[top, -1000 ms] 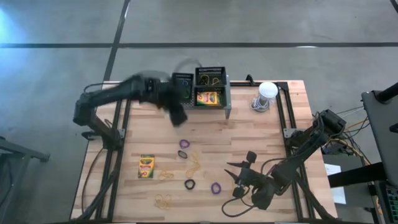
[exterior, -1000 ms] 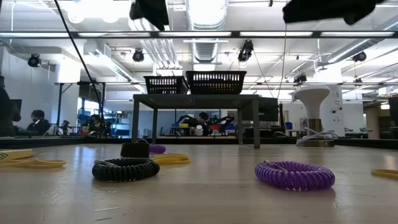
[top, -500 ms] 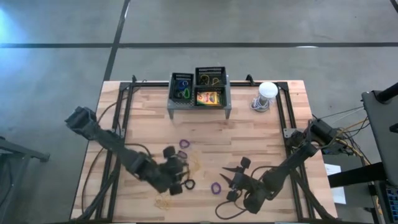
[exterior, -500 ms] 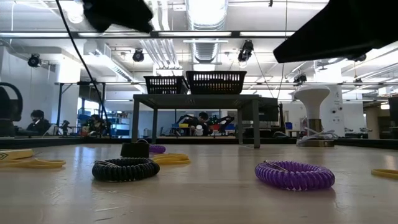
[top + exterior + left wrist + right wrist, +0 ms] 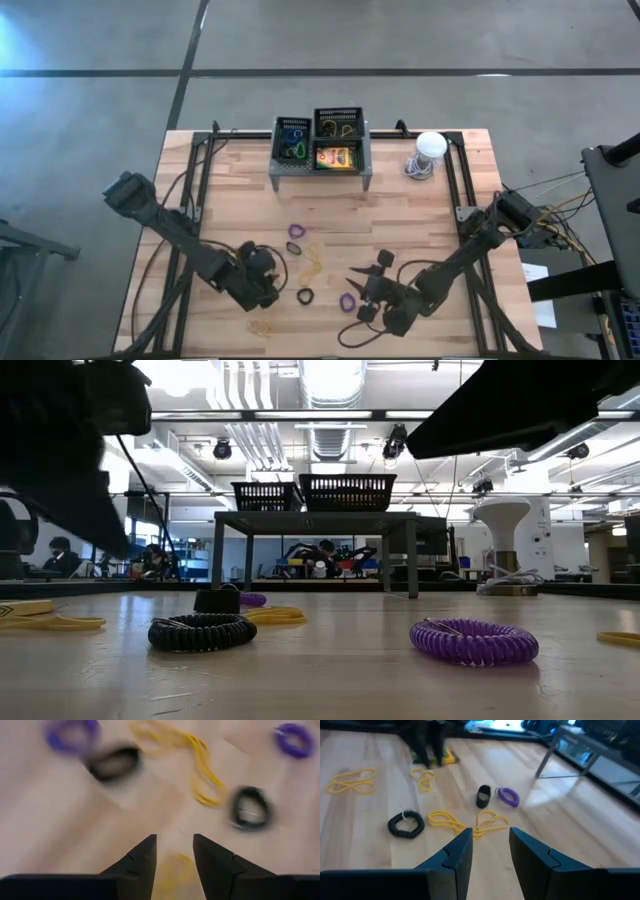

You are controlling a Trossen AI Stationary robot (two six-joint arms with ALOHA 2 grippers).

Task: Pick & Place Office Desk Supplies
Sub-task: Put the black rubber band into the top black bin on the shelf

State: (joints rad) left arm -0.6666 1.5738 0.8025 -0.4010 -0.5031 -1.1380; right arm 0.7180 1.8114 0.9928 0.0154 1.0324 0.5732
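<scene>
the left claw [image 5: 262, 283] hangs released over the near left of the wooden counter [image 5: 230, 210], just beside a black coiled loop band [image 5: 305, 296]. the right claw [image 5: 368, 292], fingers apart, sits near a purple coiled loop band [image 5: 347, 302]. bare wood lies beyond them. at the far edge, a grey mesh rack [image 5: 318, 150] holds a yellow-and-green crayon box [image 5: 335, 157].

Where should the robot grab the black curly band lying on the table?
The black loop band lies flat on the table, coils stacked in a low ring with an open middle. Probably best to come straight down from above and pinch one side of the ring, one finger in the hole and one outside. The right gripper has open jaws and faces it.
</scene>
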